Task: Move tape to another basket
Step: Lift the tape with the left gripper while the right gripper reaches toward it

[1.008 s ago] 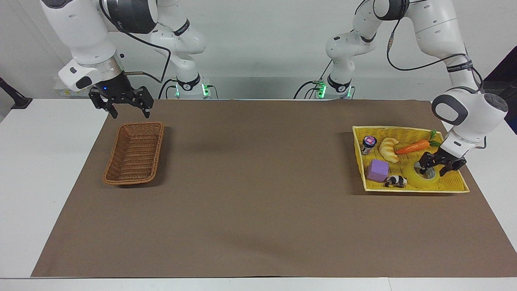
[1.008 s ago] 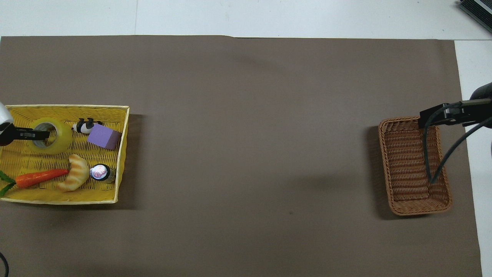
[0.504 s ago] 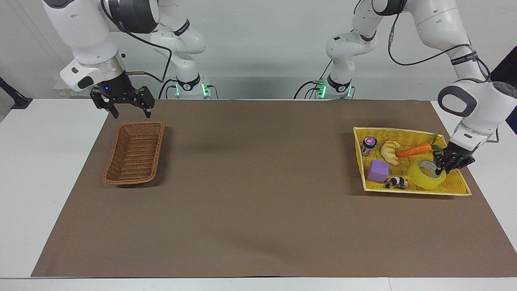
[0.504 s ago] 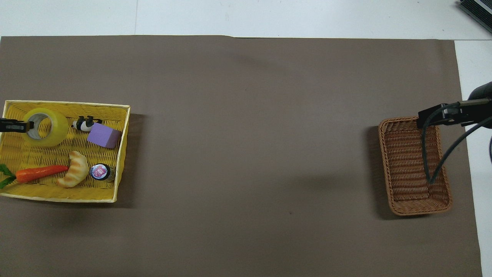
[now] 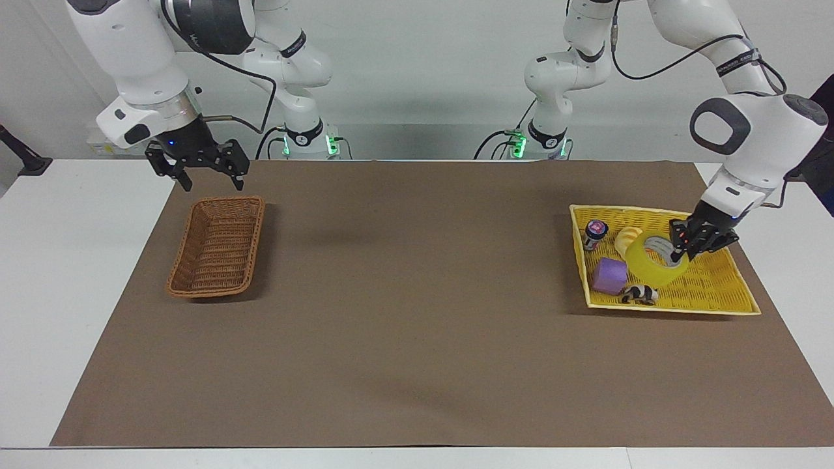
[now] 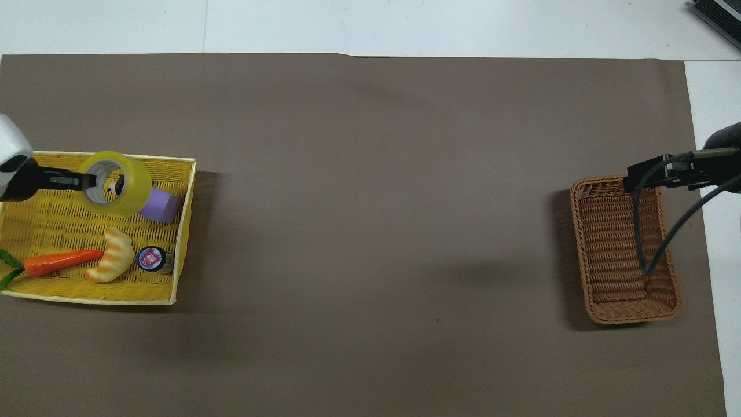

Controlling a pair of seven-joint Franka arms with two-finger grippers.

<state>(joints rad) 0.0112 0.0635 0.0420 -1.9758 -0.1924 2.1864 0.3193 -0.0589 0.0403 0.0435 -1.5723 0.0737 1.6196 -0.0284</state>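
Left gripper [image 5: 682, 247]: clamped on the wall of the tape [image 5: 653, 260], one finger seemingly inside the core and one outside, though the grip is small in view.
Tape: lifted clear of the yellow tray [image 5: 717, 286], hanging tilted from the gripper over the tray's middle, above the purple block [image 5: 610, 275] and the black-and-white toy [image 5: 638, 294].
Tray contents: croissant toy [image 6: 113, 266], carrot [image 6: 58, 262] and a small jar [image 6: 150, 259] lie along the tray edge nearer the robots.
Right gripper [image 5: 205, 170]: fingers spread apart, holding nothing, waiting over the end of the basket [image 5: 218, 247] farther from the robots.
Basket: empty, at the right arm's end of the brown mat [image 5: 417, 312].
Doing it well: keep the roll high enough to clear the tray rim, carry it steadily along the mat, since a one-wall grip lets the roll swing, and lower it into the narrow basket before releasing.
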